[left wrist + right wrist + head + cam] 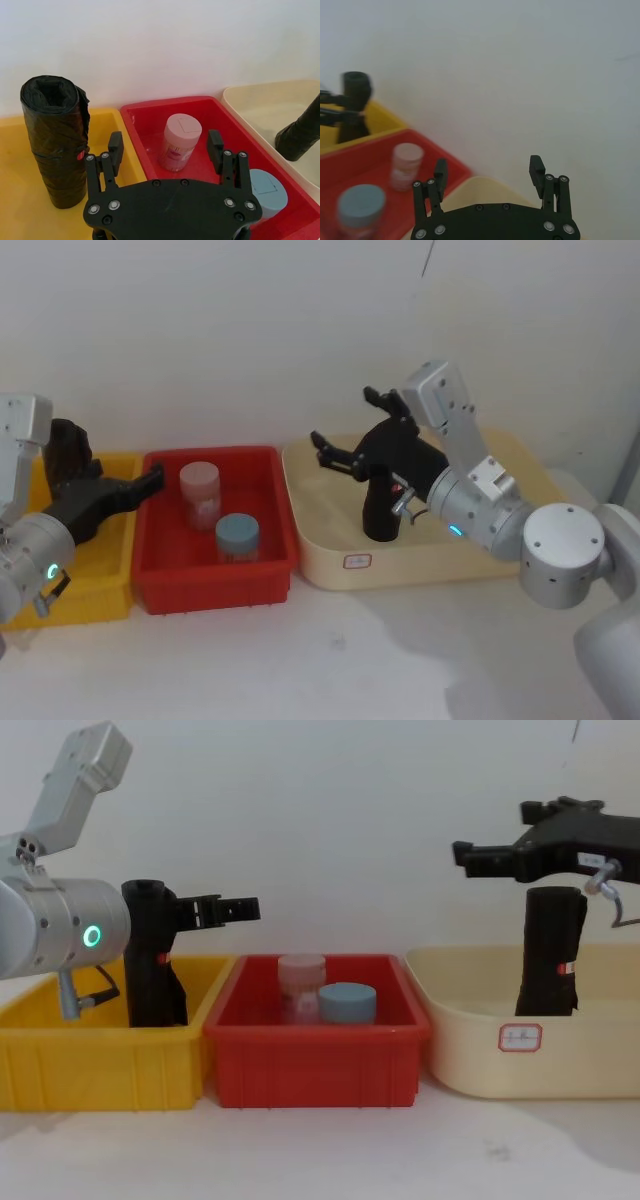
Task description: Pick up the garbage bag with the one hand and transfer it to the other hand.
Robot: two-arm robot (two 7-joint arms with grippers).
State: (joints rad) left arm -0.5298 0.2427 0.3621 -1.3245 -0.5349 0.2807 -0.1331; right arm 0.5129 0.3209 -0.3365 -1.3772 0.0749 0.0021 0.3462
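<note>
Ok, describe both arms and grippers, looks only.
Both arms are silver-grey cylindrical segments with rounded joints. The left arm carries a green ring light, the right arm a blue light. The left gripper and right gripper are black, two-fingered, with silver screws on the palm plate. A thin cable loops at each wrist.

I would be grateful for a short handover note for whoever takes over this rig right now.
Left claw: open and empty, over the yellow bin, beside the garbage bag and not around it.
Right claw: open and empty, raised above the cream tray, where a slimmer black roll stands.
Garbage bag: upright in the yellow bin, not gripped.
Done: nothing yet.
Left to do: close the left claw on the bag, lift it, and pass it to the right claw.
</note>
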